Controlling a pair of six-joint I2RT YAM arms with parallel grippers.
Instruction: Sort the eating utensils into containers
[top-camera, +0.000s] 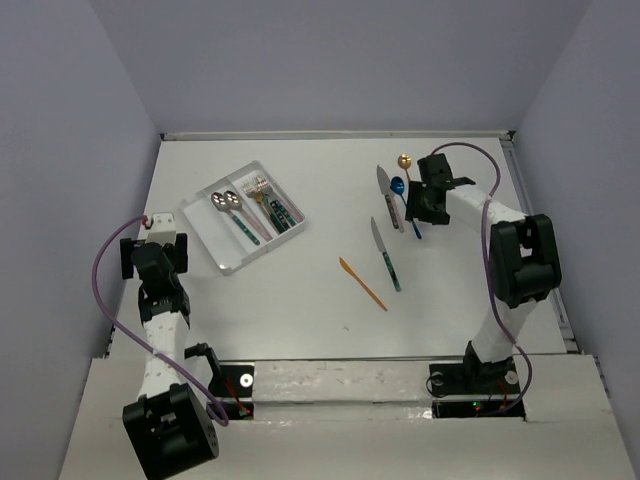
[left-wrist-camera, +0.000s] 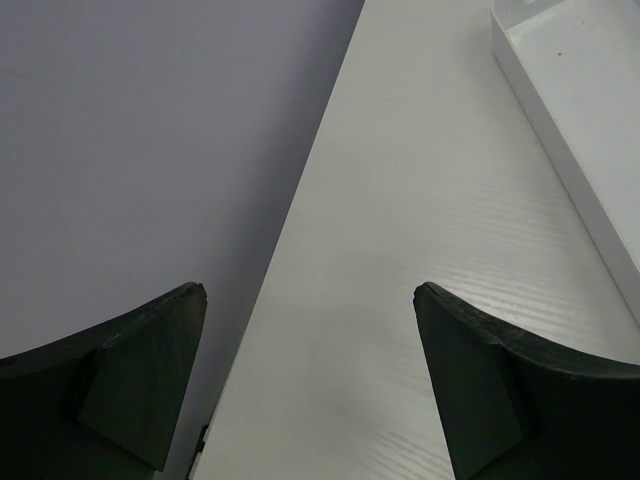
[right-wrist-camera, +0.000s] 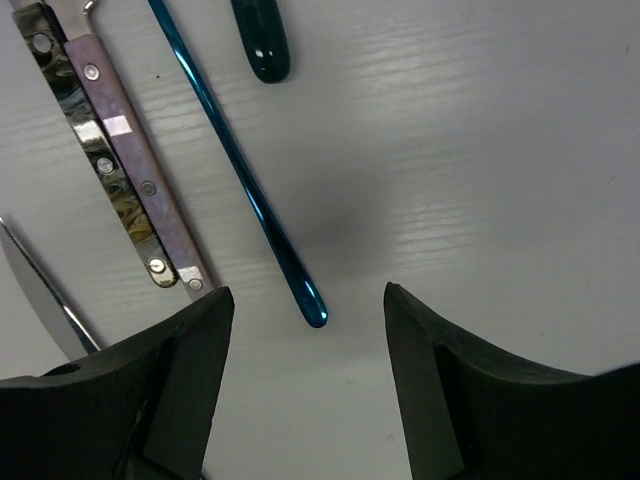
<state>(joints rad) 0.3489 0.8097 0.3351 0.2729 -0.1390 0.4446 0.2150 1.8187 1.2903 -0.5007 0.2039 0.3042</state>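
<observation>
We see the right pincer (right-wrist-camera: 308, 292) released, its two dark fingers spread with nothing between them, low over the table (right-wrist-camera: 480, 150). In its wrist view the handle tip of the blue spoon (right-wrist-camera: 245, 170) lies just ahead of the gap and touches neither finger. To the left lies the pink-handled knife (right-wrist-camera: 120, 165), beside the blue handle but apart from it. A dark teal handle end (right-wrist-camera: 262, 40) shows at the top edge and a silver blade (right-wrist-camera: 40, 295) at the lower left.

That view cuts off the heads. The top view gives them: the blue bowl, the knife's blade and a gold spoon head (top-camera: 405, 160), all in the upper right of the frame by the pincer. Only the top view shows the whole teal-handled knife (top-camera: 386, 256) and the orange knife (top-camera: 362, 283) near the middle, apart from each other.

The left pincer (left-wrist-camera: 309, 290) is released too, fingers wide, holding nothing. Its view shows the wall (left-wrist-camera: 150, 150) at the left and one corner of the clear tray (left-wrist-camera: 560, 150) at the upper right, with the contents out of frame. From above, the tray sits tilted in the upper left. In it lie two silver-headed spoons (top-camera: 233, 199) side by side and, to their right, darker pieces (top-camera: 280, 213) with some gold. We cannot tell which compartment holds each.
</observation>
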